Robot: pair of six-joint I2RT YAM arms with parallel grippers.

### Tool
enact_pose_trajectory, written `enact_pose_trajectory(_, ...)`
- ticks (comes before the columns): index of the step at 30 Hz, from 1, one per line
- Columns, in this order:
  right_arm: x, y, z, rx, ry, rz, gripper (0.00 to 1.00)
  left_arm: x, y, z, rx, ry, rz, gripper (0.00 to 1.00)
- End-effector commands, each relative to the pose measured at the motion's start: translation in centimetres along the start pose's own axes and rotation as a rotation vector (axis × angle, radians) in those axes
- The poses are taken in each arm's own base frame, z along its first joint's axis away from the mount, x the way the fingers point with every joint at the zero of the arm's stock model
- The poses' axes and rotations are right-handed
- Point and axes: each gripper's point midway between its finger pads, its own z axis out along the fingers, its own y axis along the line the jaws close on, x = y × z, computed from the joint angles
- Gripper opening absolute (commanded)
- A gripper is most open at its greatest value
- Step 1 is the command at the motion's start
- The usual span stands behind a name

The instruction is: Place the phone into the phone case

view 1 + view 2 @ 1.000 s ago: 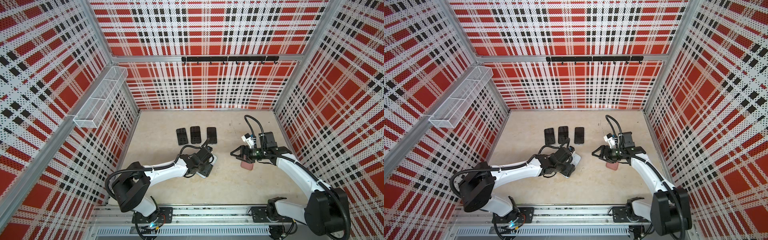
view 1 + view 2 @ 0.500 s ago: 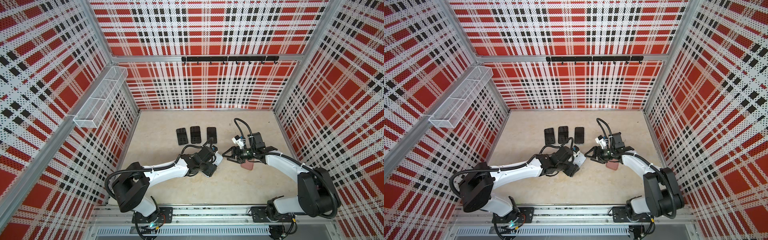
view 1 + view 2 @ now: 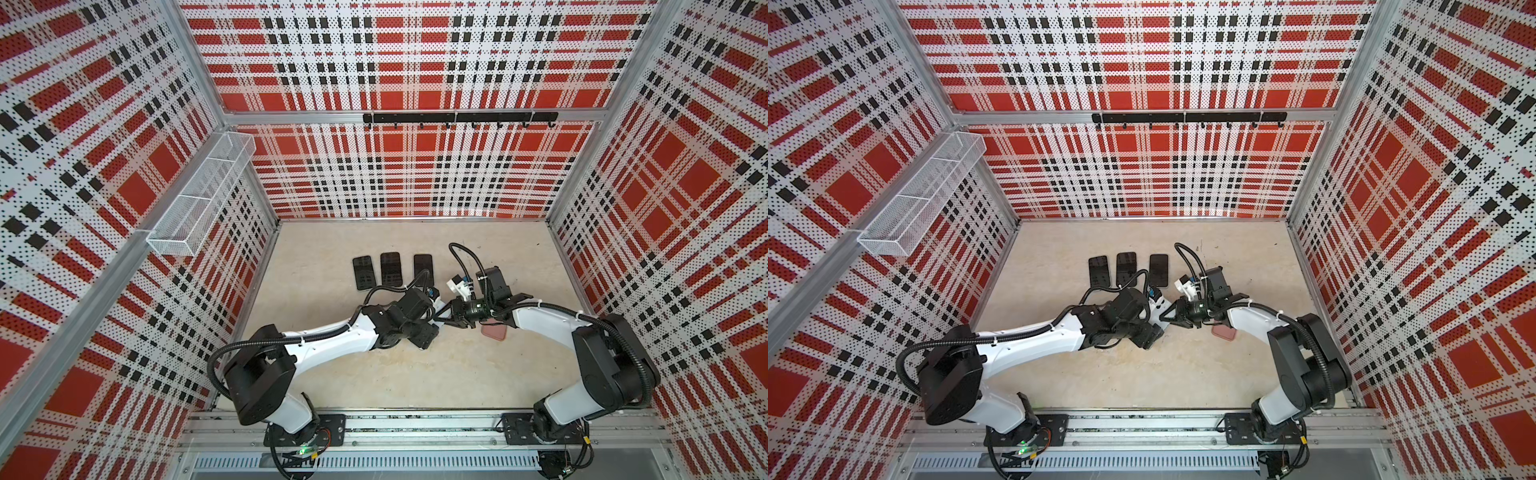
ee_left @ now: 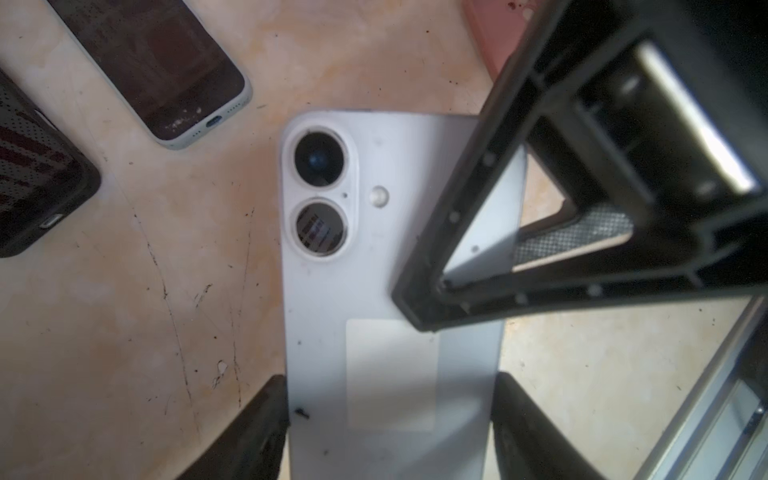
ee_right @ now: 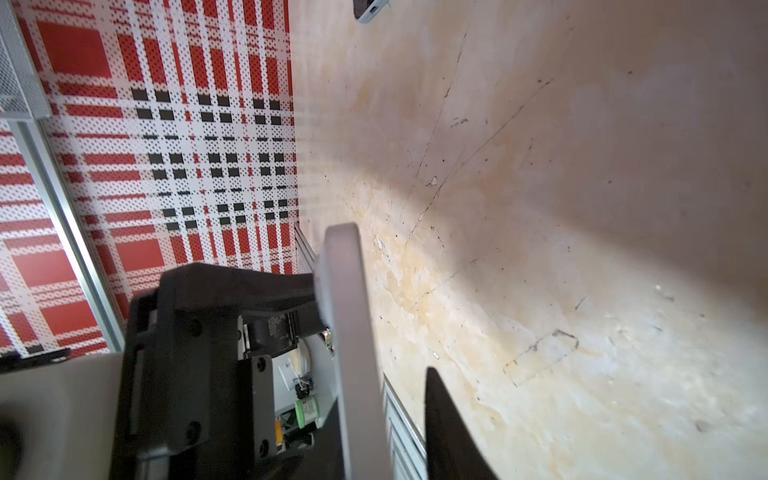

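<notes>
Insertion is not yet begun. The phone (image 4: 374, 291) is held off the desk (image 3: 415, 374) near its middle, with its back turned to the left wrist camera. The pink case (image 3: 495, 332) is seen lying on the desk just beside it, apart from the phone and partly covered by the right arm.

The left fingers (image 4: 257, 428) are clamped on the phone's two long edges. The right fingers (image 4: 451, 237) are set across its thickness at one long edge, with one laid over the back. In the right wrist view a gap is seen between the visible finger and the phone's thin side. The other finger is partly hidden, but the grip there is still closing and not yet made. A handover or regrasp is judged to be in hand. The carry to the case, the lining-up and the pressing-in are all left to do.

The phone is a thin flat slab with rounded corners and a pale matte back. Two round glassy lenses (image 4: 320, 195) are set in a raised oval. The case looks soft and matte. The desk is beige, stained and scratched. Three dark phones (image 3: 391, 269) are laid in a row behind.
</notes>
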Motion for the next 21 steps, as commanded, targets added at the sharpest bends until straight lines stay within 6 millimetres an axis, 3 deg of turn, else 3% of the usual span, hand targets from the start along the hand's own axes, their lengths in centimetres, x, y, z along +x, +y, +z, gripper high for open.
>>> enact_pose_trajectory(1, -1.2, 0.6, 0.1, -0.010, -0.033, -0.045, 0.18, -2.9, -1.2, -0.9, 0.033, -0.077, 0.024, 0.60)
enact_pose_trajectory(8, -1.9, 1.2, -0.2, -0.018, -0.065, -0.053, 0.00, -3.1, -1.3, -0.8, 0.027, -0.078, 0.028, 0.62)
enact_pose_trajectory(13, -2.5, 2.5, -1.1, -0.015, -0.112, -0.069, 0.00, -3.3, -0.5, -1.3, -0.021, -0.094, 0.017, 0.77)
enact_pose_trajectory(17, -3.1, 3.8, -2.5, 0.014, -0.160, -0.079, 0.00, -3.9, 0.5, -3.2, -0.118, -0.145, 0.031, 0.87)
enact_pose_trajectory(21, -3.7, 5.0, -4.5, 0.067, -0.240, -0.058, 0.00, -5.1, 0.6, -7.0, -0.264, -0.250, 0.104, 0.88)
